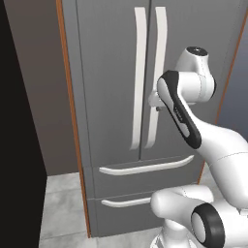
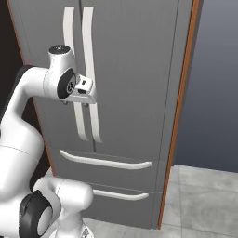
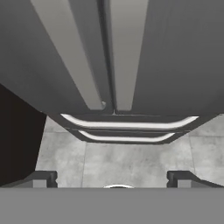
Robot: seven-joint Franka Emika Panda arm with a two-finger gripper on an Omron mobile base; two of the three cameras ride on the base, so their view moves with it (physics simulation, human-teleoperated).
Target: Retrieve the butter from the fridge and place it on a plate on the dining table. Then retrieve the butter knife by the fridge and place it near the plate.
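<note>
Dark grey fridge (image 1: 116,97) sitting shut; hovering open, empty claw (image 3: 113,179) by handles at twelve o'clock; fetching butter, knife remaining.

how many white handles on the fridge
4: two long upright handles, left and right, flank the seam between the fridge doors; the upper drawer handle and lower drawer handle lie crosswise beneath.
</note>
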